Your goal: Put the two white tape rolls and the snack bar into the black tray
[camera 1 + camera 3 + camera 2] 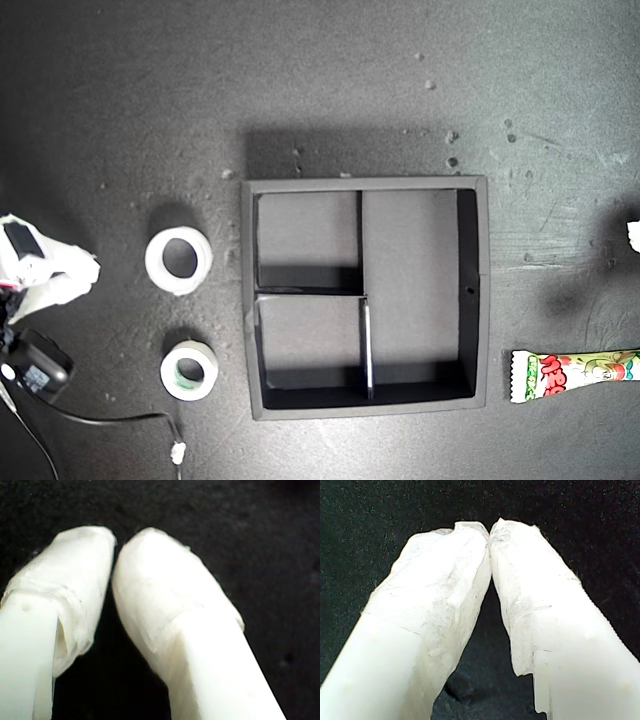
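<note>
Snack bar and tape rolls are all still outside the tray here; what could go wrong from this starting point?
The snack bar runs off the exterior view's right edge, so a grasp there may be poorly seen. It looks nearly as long as the black tray's long compartment, so a tilted drop could bridge the rim. The smaller tape roll lies close to a loose cable, which might snag an arm. Both grippers are shut and must open first.

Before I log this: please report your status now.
Both grippers shut, empty. Tape rolls and snack bar outside black tray. Nothing blocking.
</note>
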Robot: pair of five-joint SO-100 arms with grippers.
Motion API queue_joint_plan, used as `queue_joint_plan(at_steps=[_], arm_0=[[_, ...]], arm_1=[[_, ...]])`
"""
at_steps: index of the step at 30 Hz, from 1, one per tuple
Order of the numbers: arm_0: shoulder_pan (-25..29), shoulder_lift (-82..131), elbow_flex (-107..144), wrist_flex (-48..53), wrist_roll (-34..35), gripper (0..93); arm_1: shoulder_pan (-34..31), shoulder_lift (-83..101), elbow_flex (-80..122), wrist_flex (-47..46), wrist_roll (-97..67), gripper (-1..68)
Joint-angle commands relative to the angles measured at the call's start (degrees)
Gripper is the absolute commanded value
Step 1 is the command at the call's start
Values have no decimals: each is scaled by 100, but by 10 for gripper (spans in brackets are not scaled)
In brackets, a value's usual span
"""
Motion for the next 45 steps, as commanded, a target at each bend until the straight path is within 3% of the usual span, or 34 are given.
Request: queue_joint_plan(at_steps=[1, 18, 20, 25, 29, 33, 35, 38, 41, 45], arm_0=[[123, 272, 316, 255, -694, 2], [62, 272, 316, 255, -396, 6], [62, 272, 316, 185, -782, 20], [0, 272, 316, -519, -1292, 173], [0, 272, 316, -35, -3349, 171], [-26, 272, 316, -316, -2171, 0], [369, 272, 316, -703, -1934, 0], [316, 272, 290, -1151, -1090, 2], [378, 272, -88, -1371, -457, 74], [-79, 272, -923, -1318, 554, 112]], arm_1=[[1310, -35, 70, 70, 264, 0], [1354, -35, 70, 53, 352, 0], [1292, -35, 70, -35, 448, 0], [536, -35, 70, -879, 352, 0], [0, -35, 70, -1969, -747, 0], [-290, -35, 70, -2452, -1415, -1], [-439, -35, 70, -2769, -1916, -1], [-369, -35, 70, -3190, -2109, -2], [-378, -35, 70, -3876, -2048, -3], [-483, -35, 70, -4685, -2048, -4]])
